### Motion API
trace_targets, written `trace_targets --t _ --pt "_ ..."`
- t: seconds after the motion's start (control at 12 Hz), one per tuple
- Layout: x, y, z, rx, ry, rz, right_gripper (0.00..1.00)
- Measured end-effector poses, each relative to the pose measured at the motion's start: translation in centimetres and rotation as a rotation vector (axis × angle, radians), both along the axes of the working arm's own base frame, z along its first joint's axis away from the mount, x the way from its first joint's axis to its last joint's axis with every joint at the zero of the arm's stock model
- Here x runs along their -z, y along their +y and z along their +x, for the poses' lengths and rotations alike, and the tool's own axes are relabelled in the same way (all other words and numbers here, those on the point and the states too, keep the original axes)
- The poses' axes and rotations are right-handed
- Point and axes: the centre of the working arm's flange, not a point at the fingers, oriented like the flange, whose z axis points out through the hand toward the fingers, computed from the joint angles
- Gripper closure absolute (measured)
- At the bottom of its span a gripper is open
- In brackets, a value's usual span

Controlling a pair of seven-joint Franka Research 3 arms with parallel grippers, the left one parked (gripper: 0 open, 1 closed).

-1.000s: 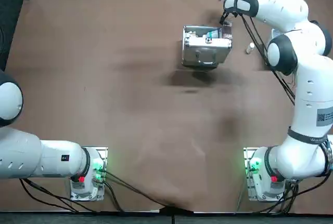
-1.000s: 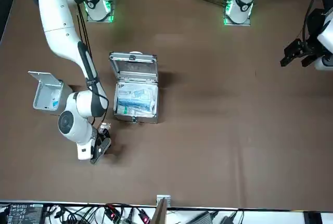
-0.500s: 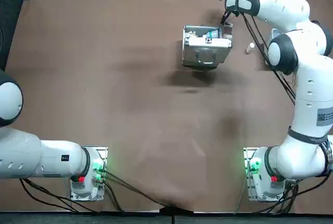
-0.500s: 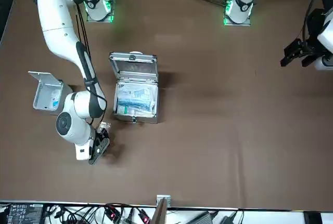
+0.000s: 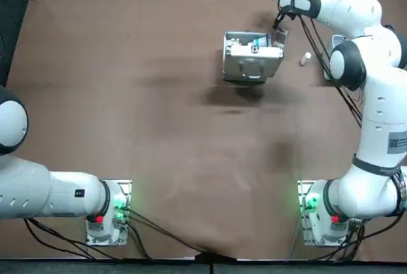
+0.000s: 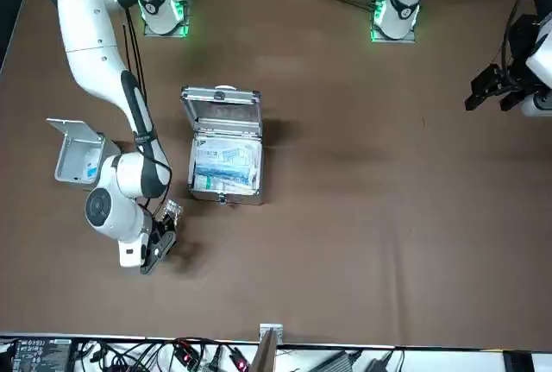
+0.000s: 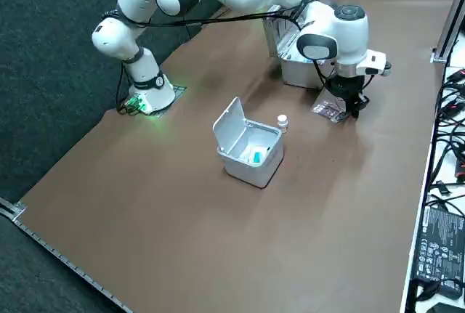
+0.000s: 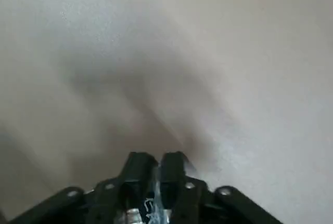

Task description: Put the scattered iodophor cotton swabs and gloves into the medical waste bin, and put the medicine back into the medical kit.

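right gripper beside kit, bottle beside bin

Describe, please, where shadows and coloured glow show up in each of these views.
Top view: a soft shadow lies on the table just robot-side of the medical kit; green light glows at the right arm's base. Front view: the right hand, beyond the kit's lower-left corner, throws a faint shadow on the table. Right wrist view: a broad, diffuse shadow spreads ahead of the hand.

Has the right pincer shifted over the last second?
Yes. In the front view the right pincer has slid leftward, farther from the medical kit.
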Motion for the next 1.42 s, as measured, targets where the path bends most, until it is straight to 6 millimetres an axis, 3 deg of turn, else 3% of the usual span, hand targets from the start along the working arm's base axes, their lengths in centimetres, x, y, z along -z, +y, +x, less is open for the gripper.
trace_targets --t 0.08,0.17,0.42,0.83,1.17,1.25,1.42 --pt "-0.1 -0.3 0.0 0.003 0.005 0.0 0.93" --pt "-0.1 -0.8 0.1 0.01 0.013 0.0 0.98" --pt "-0.1 -2.1 0.2 0.029 0.026 0.002 0.99" --pt "-1.1 -1.9 0.6 0.084 0.016 0.024 0.99" --pt "-6.4 -2.1 1.9 0.132 -0.024 0.04 0.99" --pt "-10.1 -2.9 2.3 0.177 -0.035 0.046 0.99" --pt "-13.7 -4.4 2.2 0.216 -0.032 0.041 0.99"
